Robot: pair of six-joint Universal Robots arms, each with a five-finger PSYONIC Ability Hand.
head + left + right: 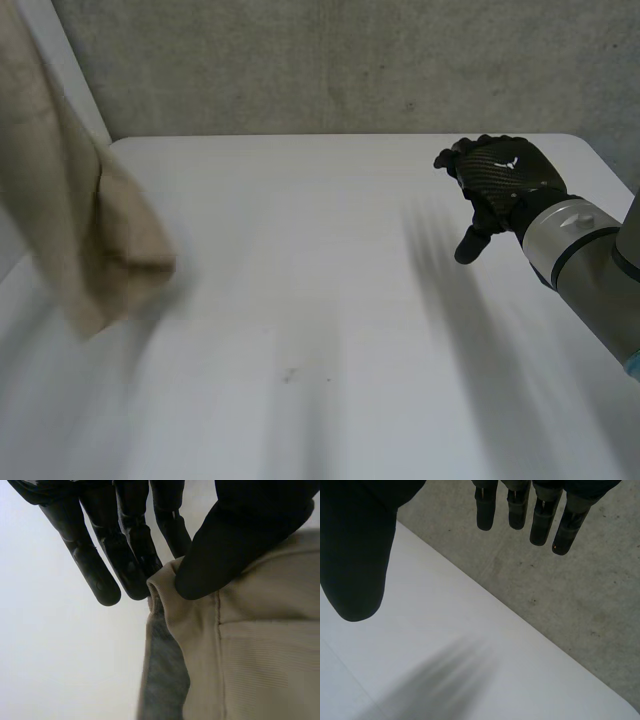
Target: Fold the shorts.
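Beige fabric shorts (pixel 80 230) hang bunched in air at left side of white table (pixel 330 300), folded edge pinched between thumb and fingers of black left hand (pixel 240 545). Black right hand (pixel 500 180) empty, fingers straight, over table's far right part.

A white table (pixel 330 250) with rounded far corners is seen set against a grey concrete wall (pixel 350 60), and its top is smooth and matte. A few small dark specks (pixel 290 376) are found on the surface, near the middle of its near half. Beige shorts (pixel 70 220) are seen hanging at the table's left edge; whether their lower end touches the top cannot be told.
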